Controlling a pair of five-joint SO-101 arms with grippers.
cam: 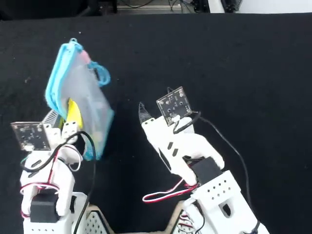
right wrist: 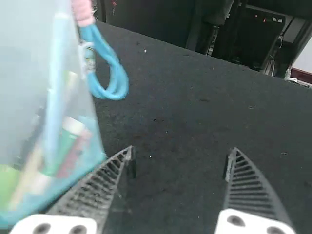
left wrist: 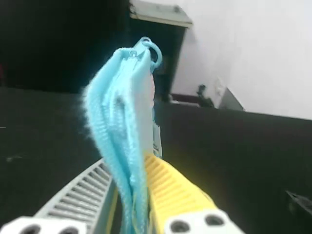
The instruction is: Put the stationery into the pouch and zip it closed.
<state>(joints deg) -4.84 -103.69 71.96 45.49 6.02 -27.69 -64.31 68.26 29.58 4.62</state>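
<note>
The stationery [right wrist: 68,141] already sits inside the pouch [cam: 80,97], held up in the left pincer [left wrist: 129,195] with its zip [left wrist: 122,126] seemingly closed, while the right pincer [right wrist: 180,165] stands wide and empty.

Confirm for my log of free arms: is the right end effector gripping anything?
No, the right end effector is open, its fingers standing apart with bare black table between them.
</note>
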